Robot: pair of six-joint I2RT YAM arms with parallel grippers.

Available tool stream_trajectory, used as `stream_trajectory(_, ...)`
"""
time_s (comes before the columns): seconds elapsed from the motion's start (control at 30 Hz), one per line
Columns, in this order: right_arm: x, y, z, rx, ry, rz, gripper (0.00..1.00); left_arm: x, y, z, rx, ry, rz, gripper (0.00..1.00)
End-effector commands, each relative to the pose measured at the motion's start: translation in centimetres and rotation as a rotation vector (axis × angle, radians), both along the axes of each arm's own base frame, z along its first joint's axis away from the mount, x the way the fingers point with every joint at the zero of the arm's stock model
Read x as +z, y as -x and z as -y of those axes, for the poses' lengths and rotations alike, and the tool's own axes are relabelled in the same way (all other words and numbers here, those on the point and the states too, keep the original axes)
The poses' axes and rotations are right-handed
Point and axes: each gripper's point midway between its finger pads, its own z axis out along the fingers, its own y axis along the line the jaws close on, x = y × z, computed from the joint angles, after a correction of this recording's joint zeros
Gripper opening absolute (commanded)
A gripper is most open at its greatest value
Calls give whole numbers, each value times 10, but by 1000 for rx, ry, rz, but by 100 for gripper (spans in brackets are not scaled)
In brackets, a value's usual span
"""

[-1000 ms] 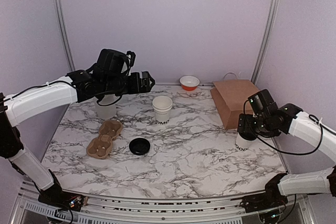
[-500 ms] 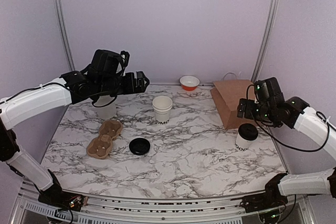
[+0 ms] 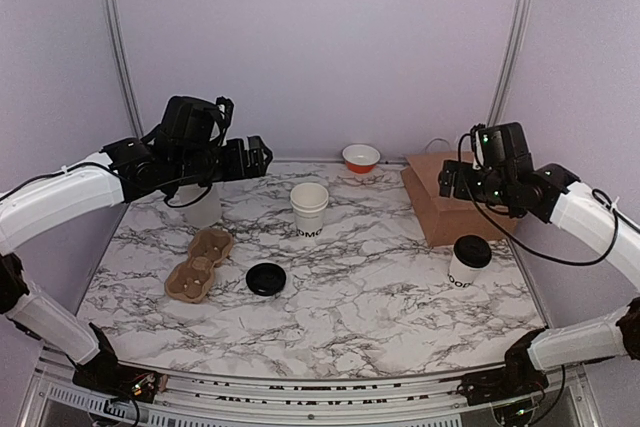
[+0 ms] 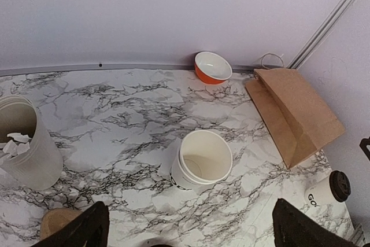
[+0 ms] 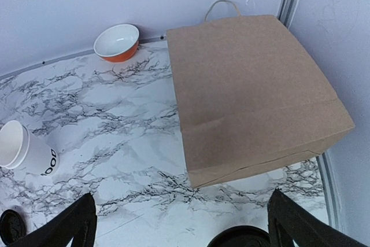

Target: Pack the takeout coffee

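The coffee (image 3: 467,262) stands upright near the right edge of the marble table (image 3: 380,307), just beside the near end of the bag (image 3: 432,219). It is a white paper cup that tapers toward its base, with black lettering low on its side. Only a few rounded letters can be read in the top view. A round black lid caps it, and the left wrist view shows a raised rim and a small knob on top. Nothing is touching the cup. The right gripper (image 3: 450,183) hangs in the air over the bag with its jaws spread wide and nothing between them. Its wrist view looks down on the flat brown bag, with the bag's handle at the far end and the black lid at the bottom edge. The left gripper (image 3: 256,157) is raised over the far left of the table, also with its jaws parted and empty, above a translucent tub (image 3: 203,207). Mid-table are a stack of cups (image 3: 309,209), a loose lid (image 3: 266,278) and a carrier (image 3: 200,264). An orange bowl (image 3: 361,158) sits by the back wall.
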Motion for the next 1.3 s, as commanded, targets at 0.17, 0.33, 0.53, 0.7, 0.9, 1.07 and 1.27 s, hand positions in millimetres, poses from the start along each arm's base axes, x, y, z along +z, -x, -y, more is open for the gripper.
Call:
stream_trajectory(0.17,7,-60,-4,21,56,-40,94,7,11,-11,7,18,-4,99)
stream_trajectory(0.33,-13,-100,4,-15,177,-99,87,4,20,-13,-12,41,-23,99)
stream_trajectory(0.53,-50,-147,-4,-3,297,-196,78,6,27,-16,-26,51,-21,99)
stream_trajectory(0.7,-78,-172,2,-28,416,-259,75,8,30,-17,-34,53,-23,99)
stream_trajectory(0.9,-92,-198,6,-57,519,-287,73,10,30,-17,-38,51,-19,99)
stream_trajectory(1.07,-101,-209,16,-103,618,-306,72,10,31,-17,-39,52,-19,99)
stream_trajectory(1.27,-109,-217,15,-106,663,-315,66,10,31,-16,-39,61,-25,99)
